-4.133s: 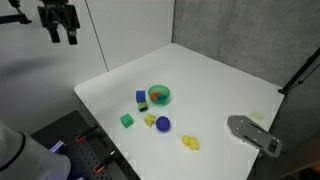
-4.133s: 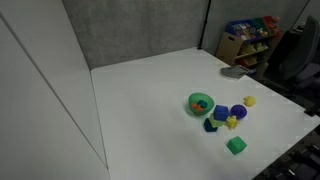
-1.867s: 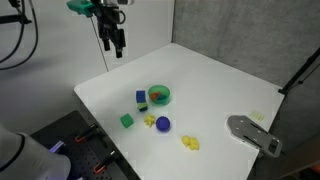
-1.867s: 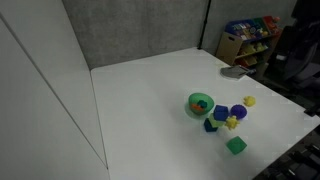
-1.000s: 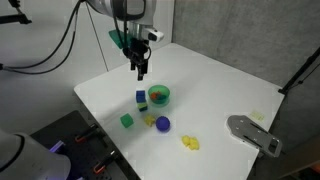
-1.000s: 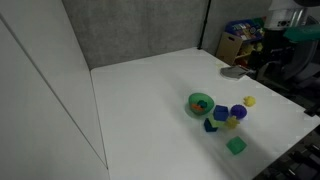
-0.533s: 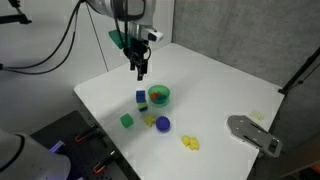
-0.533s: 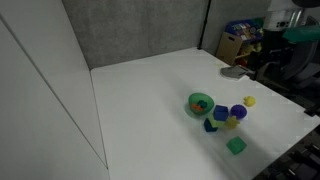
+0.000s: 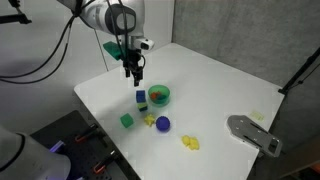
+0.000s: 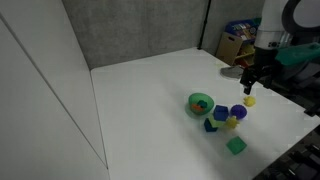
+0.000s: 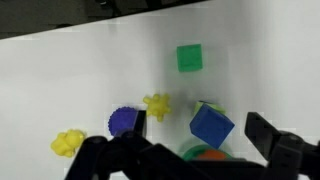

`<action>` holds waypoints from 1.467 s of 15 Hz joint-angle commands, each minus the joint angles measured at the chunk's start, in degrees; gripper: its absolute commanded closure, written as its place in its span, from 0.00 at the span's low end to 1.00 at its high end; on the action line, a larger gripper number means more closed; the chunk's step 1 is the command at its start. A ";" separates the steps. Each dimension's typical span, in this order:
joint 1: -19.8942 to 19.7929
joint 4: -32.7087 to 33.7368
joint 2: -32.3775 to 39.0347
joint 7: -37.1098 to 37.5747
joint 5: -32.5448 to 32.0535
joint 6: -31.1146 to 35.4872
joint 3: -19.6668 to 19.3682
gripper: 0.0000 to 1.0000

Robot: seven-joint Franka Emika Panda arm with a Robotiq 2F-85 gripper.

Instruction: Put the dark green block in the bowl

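We see the black robot hand (image 9: 134, 72), fingers spread wide and empty, hover over the white table (image 9: 220, 80); the small dark green cube (image 9: 127, 120) lies apart from the round green bowl (image 9: 167, 92), on its near side.

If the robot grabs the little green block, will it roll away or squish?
It probably won't roll: the dark green block is a cube with flat faces. It looks small and solid, so it is likely light and stiff, not squishy.
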 commanded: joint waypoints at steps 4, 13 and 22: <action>1.48 -7.76 0.97 4.74 -3.05 10.45 0.99 0.00; 1.74 -8.05 2.31 3.93 -2.54 10.30 0.78 0.00; 2.82 -10.28 12.96 5.15 -6.59 22.01 0.13 0.00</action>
